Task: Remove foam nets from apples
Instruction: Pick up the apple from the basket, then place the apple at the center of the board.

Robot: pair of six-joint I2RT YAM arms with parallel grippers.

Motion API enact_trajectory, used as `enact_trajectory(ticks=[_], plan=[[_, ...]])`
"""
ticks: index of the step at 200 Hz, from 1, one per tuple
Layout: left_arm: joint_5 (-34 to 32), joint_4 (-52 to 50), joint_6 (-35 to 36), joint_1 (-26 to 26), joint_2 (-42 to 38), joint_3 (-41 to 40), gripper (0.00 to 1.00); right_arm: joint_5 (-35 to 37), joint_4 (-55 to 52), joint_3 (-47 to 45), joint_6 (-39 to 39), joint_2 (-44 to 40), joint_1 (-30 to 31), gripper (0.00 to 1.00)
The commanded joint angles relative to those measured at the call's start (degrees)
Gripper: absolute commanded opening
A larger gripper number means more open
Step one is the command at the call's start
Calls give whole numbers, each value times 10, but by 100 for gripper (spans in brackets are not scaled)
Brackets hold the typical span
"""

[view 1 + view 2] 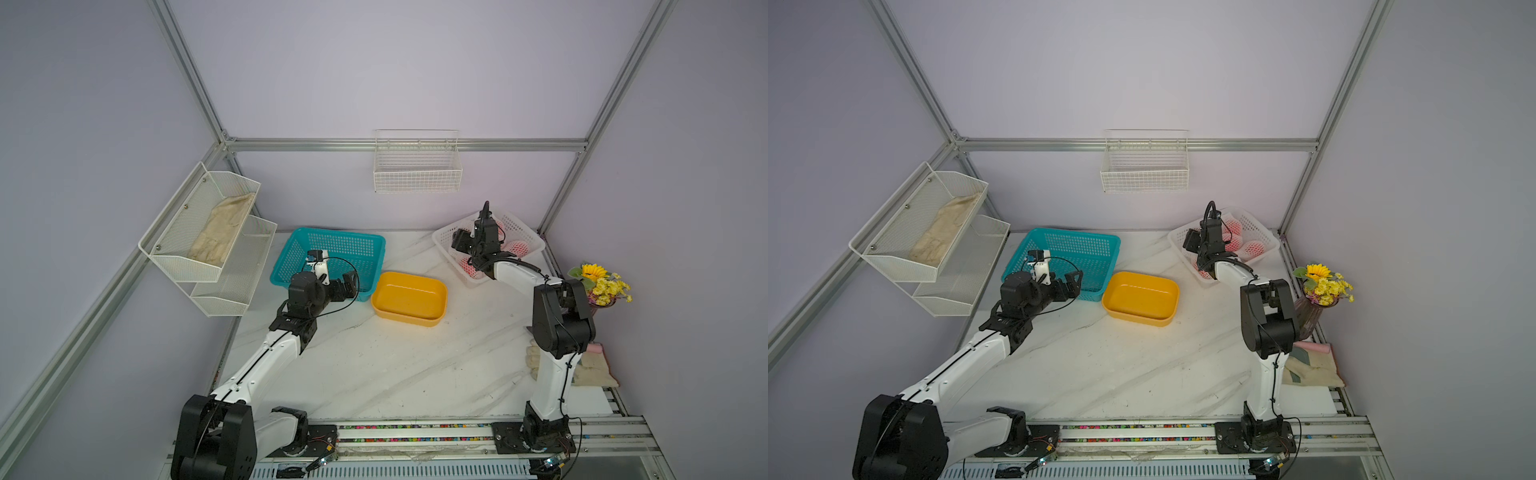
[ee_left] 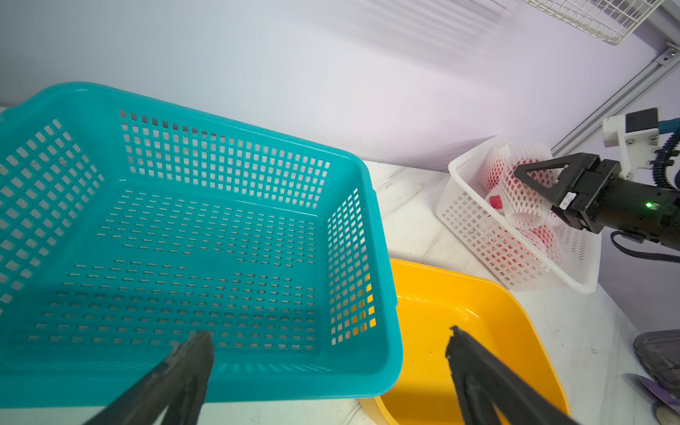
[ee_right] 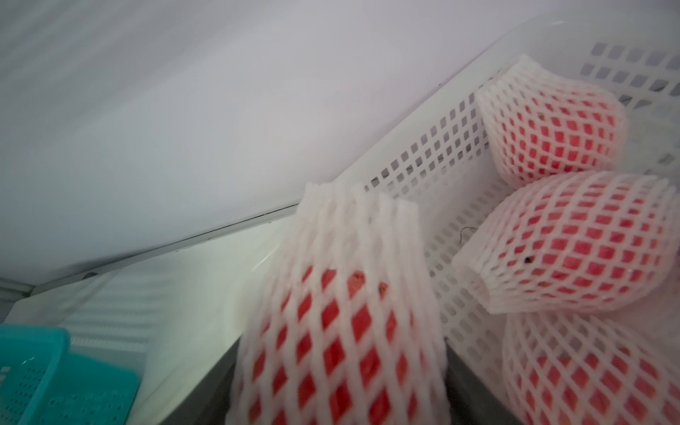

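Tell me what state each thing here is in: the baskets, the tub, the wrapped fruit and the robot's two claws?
Left gripper: open, empty.
Right gripper: closed on one red apple in white foam net.
Other netted apples: nets on, lying in the white basket.
White plastic lattice basket: holding netted apples.
Teal plastic lattice basket: empty.
Yellow plastic tub: empty.
White wire wall basket: empty.

Soft even light; right wrist view motion-blurred.
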Motion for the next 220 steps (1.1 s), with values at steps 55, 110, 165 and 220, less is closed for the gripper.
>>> enact_trajectory(ticks=[55, 110, 165, 220], plan=[[-4, -10, -8, -27, -45, -5, 100, -122, 186, -203, -67, -192, 64, 69], [-16, -43, 2, -47, -103, -26, 100, -182, 223, -329, -86, -301, 115, 70], [-26, -70, 20, -69, -169, -61, 100, -193, 161, -392, -93, -392, 168, 70], [-8, -82, 18, -88, -170, -46, 100, -214, 239, -456, -188, -393, 215, 68]])
